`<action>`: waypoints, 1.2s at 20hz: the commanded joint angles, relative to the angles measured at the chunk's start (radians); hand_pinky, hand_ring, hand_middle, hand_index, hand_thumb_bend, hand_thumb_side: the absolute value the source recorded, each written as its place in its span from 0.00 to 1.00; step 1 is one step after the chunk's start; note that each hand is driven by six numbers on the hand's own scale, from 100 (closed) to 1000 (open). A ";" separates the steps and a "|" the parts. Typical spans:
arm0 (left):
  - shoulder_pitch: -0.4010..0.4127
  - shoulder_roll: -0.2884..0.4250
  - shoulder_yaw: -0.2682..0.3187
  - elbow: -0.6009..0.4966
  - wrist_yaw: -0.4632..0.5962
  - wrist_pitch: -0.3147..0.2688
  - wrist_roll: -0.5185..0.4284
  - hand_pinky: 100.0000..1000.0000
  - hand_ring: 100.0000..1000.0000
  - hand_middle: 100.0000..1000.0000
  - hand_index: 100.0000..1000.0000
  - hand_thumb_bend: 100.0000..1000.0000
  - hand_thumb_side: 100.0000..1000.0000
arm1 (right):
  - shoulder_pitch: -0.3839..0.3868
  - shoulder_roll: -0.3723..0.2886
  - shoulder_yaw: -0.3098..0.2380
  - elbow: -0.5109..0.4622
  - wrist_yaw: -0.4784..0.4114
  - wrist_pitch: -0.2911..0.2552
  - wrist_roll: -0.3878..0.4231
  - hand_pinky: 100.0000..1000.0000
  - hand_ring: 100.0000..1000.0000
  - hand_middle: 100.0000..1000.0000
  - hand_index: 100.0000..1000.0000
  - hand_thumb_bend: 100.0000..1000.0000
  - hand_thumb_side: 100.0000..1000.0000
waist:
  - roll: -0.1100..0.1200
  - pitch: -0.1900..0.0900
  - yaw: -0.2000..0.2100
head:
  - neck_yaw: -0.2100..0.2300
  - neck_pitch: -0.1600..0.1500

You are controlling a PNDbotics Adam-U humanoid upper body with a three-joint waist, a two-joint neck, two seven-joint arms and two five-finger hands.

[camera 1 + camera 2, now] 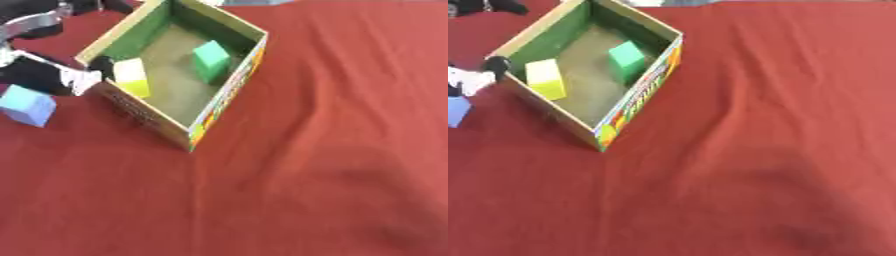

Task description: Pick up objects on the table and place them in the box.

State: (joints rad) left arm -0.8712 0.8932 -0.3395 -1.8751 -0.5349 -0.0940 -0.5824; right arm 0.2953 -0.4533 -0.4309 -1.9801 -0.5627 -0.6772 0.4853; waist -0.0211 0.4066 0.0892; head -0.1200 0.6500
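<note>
Two blocks in the box, blue one outside at nine o'clock.

I see the yellow block (132,76) and green block (211,61) inside the box (226,95) on the red cloth (332,150) — the blue block (27,105) sits outside. My left hand (48,75) is at the box's nine-o'clock wall; its fingers, I cannot tell.

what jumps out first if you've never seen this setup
An open cardboard box sits upper left on the red tablecloth, holding a yellow block against its left wall and a green block further in. Just outside, at the left edge, a light blue block lies beside the robot's left hand.
</note>
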 commanded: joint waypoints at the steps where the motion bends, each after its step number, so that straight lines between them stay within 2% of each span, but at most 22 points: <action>1: 0.020 0.078 0.037 -0.060 0.022 -0.017 -0.029 0.96 0.98 0.84 0.95 0.09 0.33 | 0.012 -0.016 -0.009 -0.020 0.000 -0.189 0.170 1.00 1.00 0.49 0.72 0.00 0.41 | -0.015 -0.040 0.003 | -0.006 0.004; 2: 0.030 0.087 0.040 -0.070 0.024 -0.023 -0.037 0.96 0.98 0.84 0.95 0.14 0.27 | 0.015 -0.016 -0.008 -0.020 -0.002 -0.192 0.169 1.00 1.00 0.49 0.72 0.00 0.42 | -0.019 -0.042 0.004 | -0.008 0.005; 3: 0.038 0.093 0.043 -0.076 0.026 -0.030 -0.045 0.96 0.98 0.84 0.95 0.09 0.34 | 0.017 -0.015 -0.008 -0.020 -0.004 -0.195 0.168 1.00 1.00 0.49 0.72 0.00 0.41 | -0.023 -0.044 0.005 | -0.010 0.005; 8: 0.062 0.112 0.046 -0.077 0.024 -0.073 -0.087 0.97 0.99 0.86 0.96 0.16 0.33 | 0.027 -0.011 -0.005 -0.020 -0.009 -0.206 0.169 1.00 1.00 0.49 0.72 0.00 0.41 | -0.038 -0.050 0.008 | -0.005 0.006; 11: 0.071 0.121 0.052 -0.064 0.006 -0.097 -0.099 0.97 1.00 0.86 0.97 0.27 0.19 | 0.031 -0.005 -0.005 -0.020 -0.007 -0.207 0.171 1.00 1.00 0.49 0.72 0.00 0.41 | -0.041 -0.049 0.008 | -0.001 0.003; 13: 0.074 0.123 0.058 -0.048 -0.014 -0.104 -0.094 0.97 1.00 0.87 0.97 0.33 0.15 | 0.032 -0.001 -0.004 -0.020 -0.004 -0.205 0.172 1.00 1.00 0.49 0.72 0.00 0.41 | -0.043 -0.048 0.008 | -0.002 0.000; 15: 0.074 0.120 0.062 -0.023 -0.038 -0.103 -0.078 0.97 1.00 0.87 0.97 0.37 0.16 | 0.031 0.002 -0.003 -0.020 -0.001 -0.204 0.174 1.00 1.00 0.48 0.72 0.00 0.41 | -0.044 -0.046 0.006 | -0.002 -0.004; 20: 0.072 0.115 0.063 0.044 -0.113 -0.093 -0.034 0.99 1.00 0.91 0.99 0.55 0.24 | 0.031 0.009 -0.002 -0.020 0.006 -0.207 0.178 1.00 1.00 0.48 0.72 0.00 0.41 | -0.047 -0.036 -0.002 | 0.000 -0.015; 24: 0.068 0.101 0.064 0.107 -0.150 -0.065 0.015 0.99 1.00 0.90 0.99 0.51 0.25 | 0.032 0.018 0.000 -0.020 0.015 -0.210 0.180 1.00 1.00 0.48 0.72 0.00 0.41 | -0.050 -0.028 -0.008 | 0.003 -0.026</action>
State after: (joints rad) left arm -0.7895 0.9746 -0.2967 -1.7791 -0.6721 -0.1659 -0.5842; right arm 0.3218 -0.4248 -0.4242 -1.9802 -0.5547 -0.6915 0.4710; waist -0.0585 0.3906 0.0813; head -0.1199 0.6388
